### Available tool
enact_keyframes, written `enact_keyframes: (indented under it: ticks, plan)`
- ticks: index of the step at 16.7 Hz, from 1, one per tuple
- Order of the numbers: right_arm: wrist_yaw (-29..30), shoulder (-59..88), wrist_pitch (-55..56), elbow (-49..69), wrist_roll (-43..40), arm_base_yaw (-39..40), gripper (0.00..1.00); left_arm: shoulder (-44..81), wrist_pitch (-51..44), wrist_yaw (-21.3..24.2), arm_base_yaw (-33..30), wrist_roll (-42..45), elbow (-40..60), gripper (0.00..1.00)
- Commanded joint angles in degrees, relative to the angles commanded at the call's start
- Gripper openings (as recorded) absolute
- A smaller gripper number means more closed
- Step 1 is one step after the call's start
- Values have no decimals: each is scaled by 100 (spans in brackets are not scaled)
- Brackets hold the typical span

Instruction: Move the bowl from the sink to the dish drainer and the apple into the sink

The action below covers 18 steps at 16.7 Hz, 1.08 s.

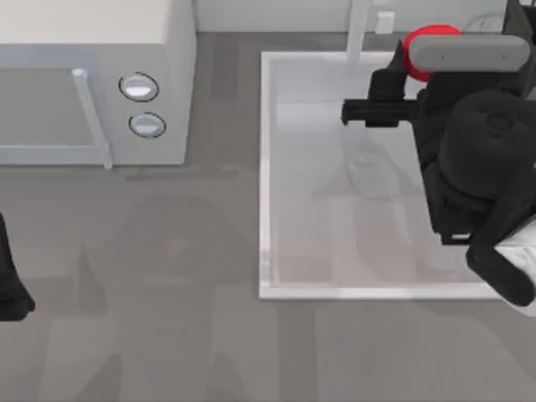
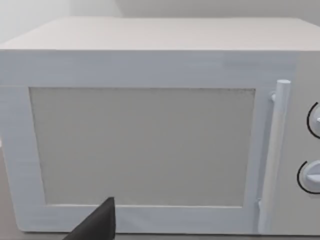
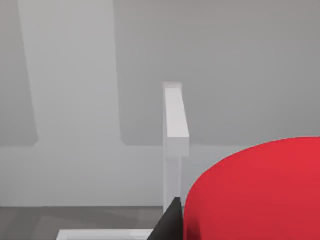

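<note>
Grey countertop carries a white microwave point(image 1: 92, 75) at the left and the white sink point(image 1: 268, 176) at the right, its long axis running front to back. My right gripper point(image 1: 368, 111) hangs over the basin's far end, holding the round red apple point(image 1: 423, 50) near the faucet post point(image 3: 175, 130). My left arm is parked at the left edge.

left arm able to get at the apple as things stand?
Probably not. The left arm sits at the table's far left edge, facing the microwave. The apple is over the sink at the far right, with the right arm already holding it.
</note>
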Motion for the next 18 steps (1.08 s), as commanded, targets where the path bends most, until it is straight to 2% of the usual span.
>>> enact_keyframes:
  ticks: [12,18]
  plan:
    - [66,3111,3651,-515,-32,15,0,0,0,0,0,0,0,100]
    - [57,3414,3995,-581,-32,2,0,0,0,0,0,0,0,100]
